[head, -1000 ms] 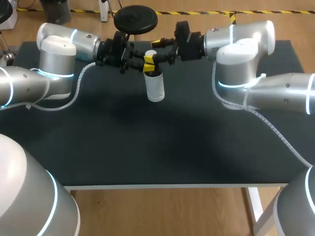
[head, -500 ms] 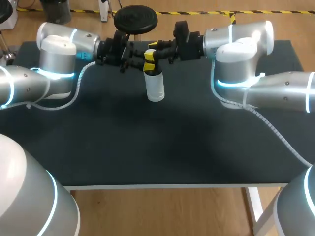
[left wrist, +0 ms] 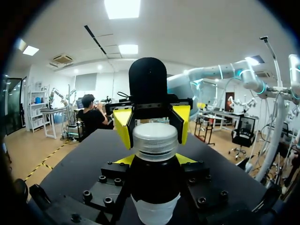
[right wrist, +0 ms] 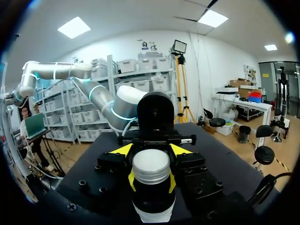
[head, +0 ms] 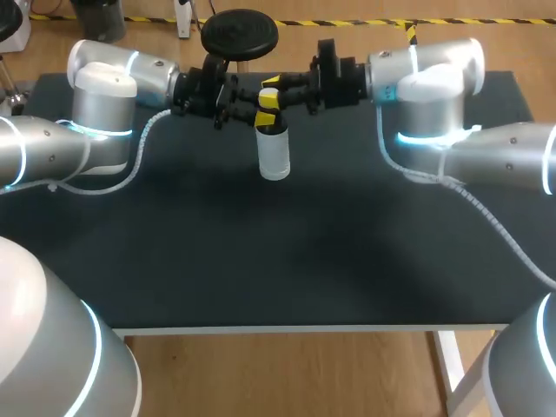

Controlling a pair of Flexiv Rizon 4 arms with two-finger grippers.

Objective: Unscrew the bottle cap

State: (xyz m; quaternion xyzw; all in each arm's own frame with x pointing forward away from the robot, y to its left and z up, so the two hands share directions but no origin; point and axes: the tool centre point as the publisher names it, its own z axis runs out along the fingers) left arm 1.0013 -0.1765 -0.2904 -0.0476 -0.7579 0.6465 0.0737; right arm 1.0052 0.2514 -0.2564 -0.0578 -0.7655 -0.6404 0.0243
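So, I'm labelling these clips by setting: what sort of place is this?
Probably a robotics test bench: at a black table, the left gripper holds a black and white bottle while the right gripper clamps its ribbed white cap.

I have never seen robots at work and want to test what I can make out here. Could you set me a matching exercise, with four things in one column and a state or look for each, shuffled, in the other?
Column one:
1. left gripper
2. right gripper
3. bottle
4. table

Column two:
A. dark matte top
B. shut on the bottle cap
C. upright, cap uppermost
D. shut on the bottle below its cap

Pairs: 1-D, 2-B, 3-C, 4-A.
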